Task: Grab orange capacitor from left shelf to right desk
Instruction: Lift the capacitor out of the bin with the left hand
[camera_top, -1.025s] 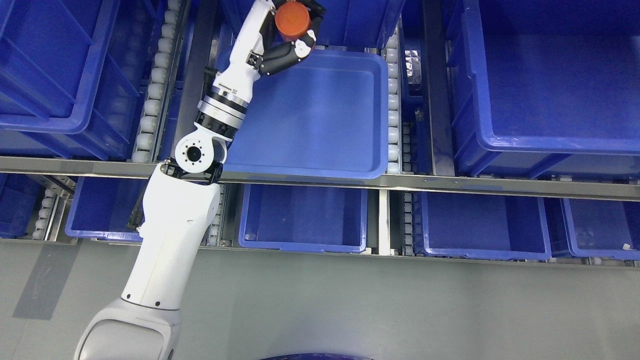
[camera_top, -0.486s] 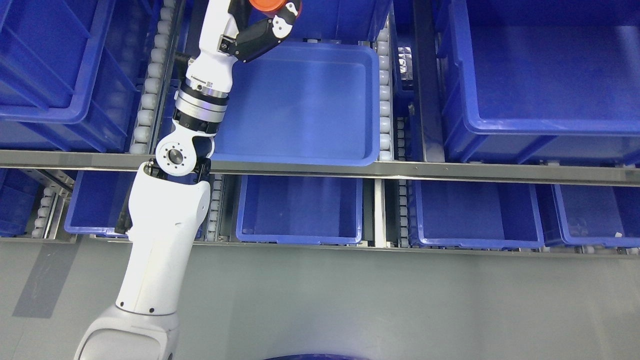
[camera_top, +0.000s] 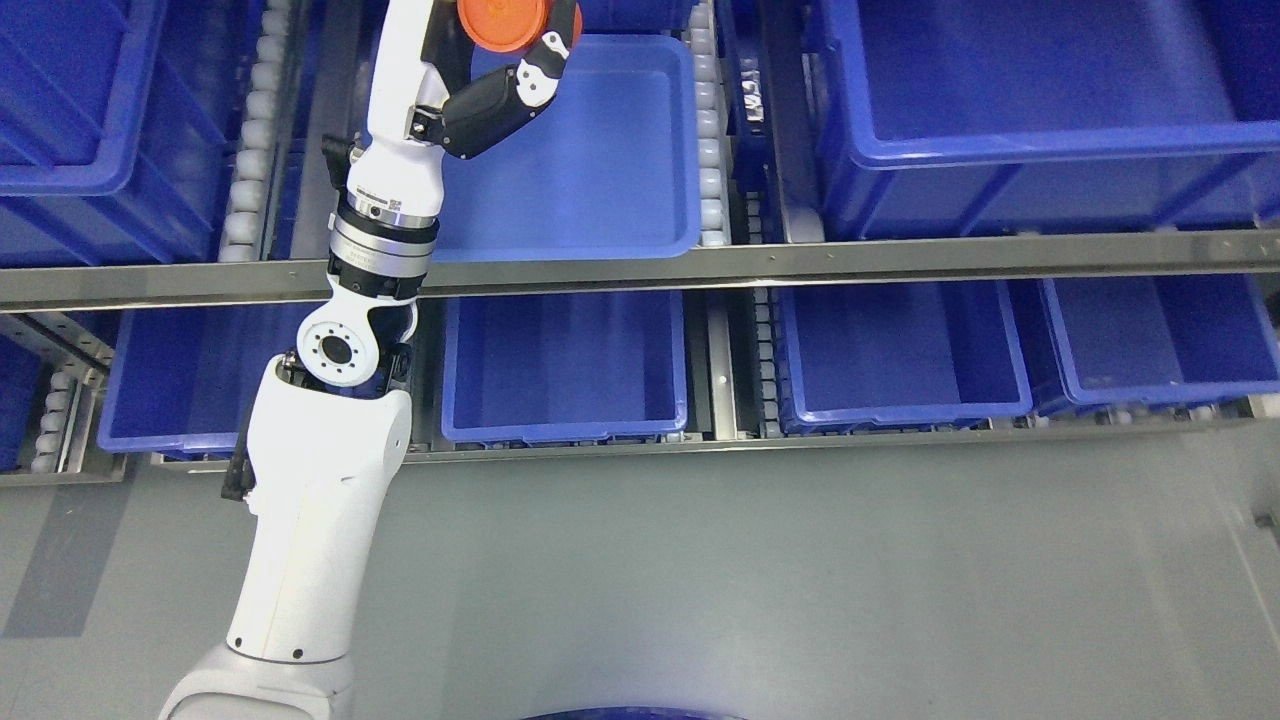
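At the top edge, left of centre: left hand (camera_top: 490, 50), glossy white and black, clamped around round, smooth orange capacitor (camera_top: 503, 20) above shallow blue plastic bin (camera_top: 600, 150). Capacitor's upper part cut off; fingers (camera_top: 485, 95) partly hidden.

The left arm (camera_top: 320, 500) rises from the lower left edge, its white upper segment leaning slightly right to a round elbow joint. Above that, the forearm runs nearly straight up through a metal wrist ring. The left hand (camera_top: 480, 60) sits at the top edge, dark fingers (camera_top: 490, 95) curled in a grasp; the fingertips seem partly cut off by the frame.
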